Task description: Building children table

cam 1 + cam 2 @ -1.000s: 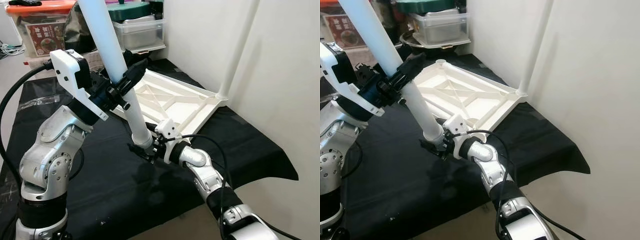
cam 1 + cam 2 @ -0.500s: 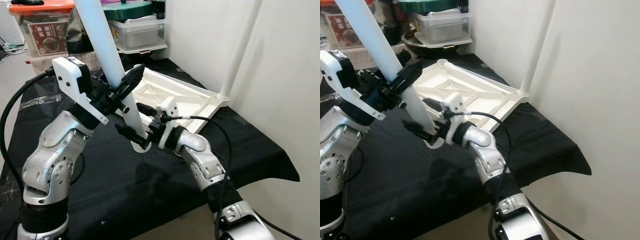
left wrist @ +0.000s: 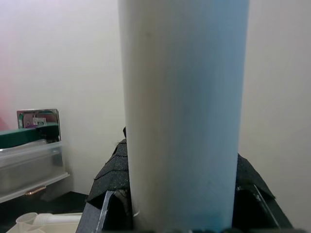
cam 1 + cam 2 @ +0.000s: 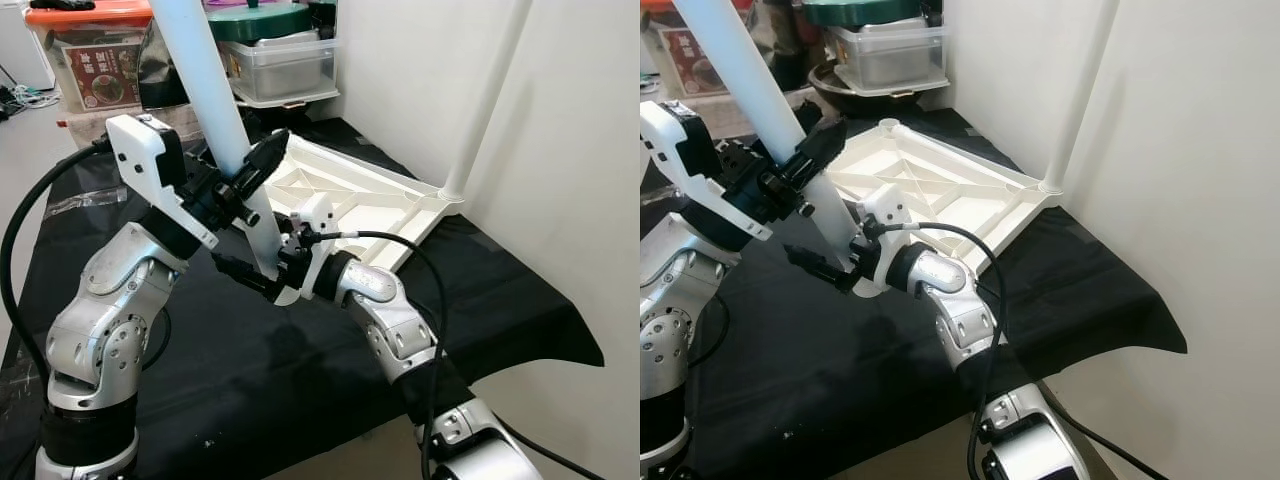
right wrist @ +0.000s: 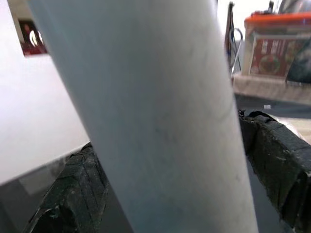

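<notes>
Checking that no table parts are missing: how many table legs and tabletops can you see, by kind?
Table legs: 2, one held leg and one mounted leg standing at the tabletop's right corner.
Upturned tabletop: 1.
Total: 3.

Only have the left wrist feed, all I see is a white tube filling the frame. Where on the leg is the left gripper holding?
Observer: The left gripper clamps the white table leg around its middle, leg tilted, upper end leaning toward the robot's left.
Operator: And the right gripper?
Observer: The right gripper is open around the same leg at its lower end, just above the black cloth.
Operator: Where's the tabletop?
Observer: The white tabletop lies upside down on the cloth behind the leg, ribs up.
Operator: Any legs fitted?
Observer: One white leg stands in the right corner by the wall.
</notes>
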{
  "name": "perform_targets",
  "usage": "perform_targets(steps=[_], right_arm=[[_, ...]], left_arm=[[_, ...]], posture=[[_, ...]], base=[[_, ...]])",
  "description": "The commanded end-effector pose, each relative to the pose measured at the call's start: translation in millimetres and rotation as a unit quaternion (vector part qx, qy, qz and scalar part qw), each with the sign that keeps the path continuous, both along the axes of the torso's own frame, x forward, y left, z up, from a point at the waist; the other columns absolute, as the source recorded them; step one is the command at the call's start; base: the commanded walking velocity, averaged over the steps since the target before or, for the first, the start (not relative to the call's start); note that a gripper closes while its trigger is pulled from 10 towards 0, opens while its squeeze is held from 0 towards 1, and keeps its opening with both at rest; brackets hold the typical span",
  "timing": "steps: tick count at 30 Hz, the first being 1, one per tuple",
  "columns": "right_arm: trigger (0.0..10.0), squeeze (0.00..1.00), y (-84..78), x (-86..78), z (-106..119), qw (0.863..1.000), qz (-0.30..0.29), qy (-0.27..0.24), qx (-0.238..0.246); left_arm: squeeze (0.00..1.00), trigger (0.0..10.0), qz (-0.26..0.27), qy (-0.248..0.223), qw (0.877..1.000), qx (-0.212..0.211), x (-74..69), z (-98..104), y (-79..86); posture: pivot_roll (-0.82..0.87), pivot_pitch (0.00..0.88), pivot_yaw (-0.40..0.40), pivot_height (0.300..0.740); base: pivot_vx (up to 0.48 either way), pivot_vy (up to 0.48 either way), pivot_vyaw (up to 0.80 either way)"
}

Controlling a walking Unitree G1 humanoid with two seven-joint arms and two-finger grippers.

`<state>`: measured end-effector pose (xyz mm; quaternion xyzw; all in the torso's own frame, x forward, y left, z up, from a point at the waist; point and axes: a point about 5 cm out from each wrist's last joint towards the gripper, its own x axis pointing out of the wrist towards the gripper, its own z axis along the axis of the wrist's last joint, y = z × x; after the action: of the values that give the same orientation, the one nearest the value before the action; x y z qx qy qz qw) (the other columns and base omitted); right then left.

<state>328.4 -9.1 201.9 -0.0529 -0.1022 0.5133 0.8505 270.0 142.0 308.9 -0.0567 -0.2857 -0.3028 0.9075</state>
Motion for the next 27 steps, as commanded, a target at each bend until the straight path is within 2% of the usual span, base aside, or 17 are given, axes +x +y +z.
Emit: perform_targets(steps=[1,3,8,21,22,24,25,27], right_arm=[[10.0,0.00,3.3,0.6,2,1.000,0.002,-0.003,-0.014],[10.0,0.00,5.4,1.5,5,0.999,-0.005,-0.003,-0.043],[10.0,0.00,7.8,1.4,11,0.998,-0.013,-0.006,-0.059],[10.0,0.00,9.8,3.2,20,0.998,-0.024,-0.014,-0.060],[1.7,0.00,10.6,2.8,22,0.998,-0.024,-0.010,-0.053],[1.7,0.00,10.6,2.8,22,0.998,-0.024,-0.010,-0.053],[0.0,0.00,11.6,1.5,24,0.999,-0.022,-0.009,-0.043],[0.0,0.00,12.3,0.2,25,0.999,-0.020,-0.009,-0.037]], left_arm=[[0.00,0.0,-0.010,0.007,1.000,0.002,-0.3,-3,-3.2],[0.00,0.0,-0.016,0.014,1.000,0.008,0.8,-7,-6.9],[0.00,0.0,-0.015,0.021,1.000,0.011,1.8,-11,-7.7],[0.00,0.0,-0.013,0.031,0.999,0.011,3.0,-17,-9.3],[0.00,0.0,-0.013,0.031,0.999,0.010,3.2,-17,-9.5],[0.00,0.0,-0.013,0.031,0.999,0.010,3.2,-17,-9.5],[0.00,0.0,-0.012,0.033,0.999,0.009,3.7,-17,-9.8],[0.00,0.0,-0.012,0.035,0.999,0.009,4.0,-18,-10.1]], posture=[[0.04,0.000,-0.051,0.740],[0.03,0.000,-0.050,0.740],[0.03,0.000,-0.051,0.740],[0.02,0.000,-0.053,0.740],[0.02,0.000,-0.053,0.740],[0.02,0.000,-0.053,0.740],[0.02,0.000,-0.051,0.740],[0.02,0.000,-0.051,0.740]], base=[[0.000,0.000,0.00],[0.000,0.000,0.00],[0.000,0.000,0.00],[0.000,0.000,0.00],[0.000,0.000,0.00],[0.000,0.000,0.00],[0.000,0.000,0.00],[0.000,0.000,0.00]])
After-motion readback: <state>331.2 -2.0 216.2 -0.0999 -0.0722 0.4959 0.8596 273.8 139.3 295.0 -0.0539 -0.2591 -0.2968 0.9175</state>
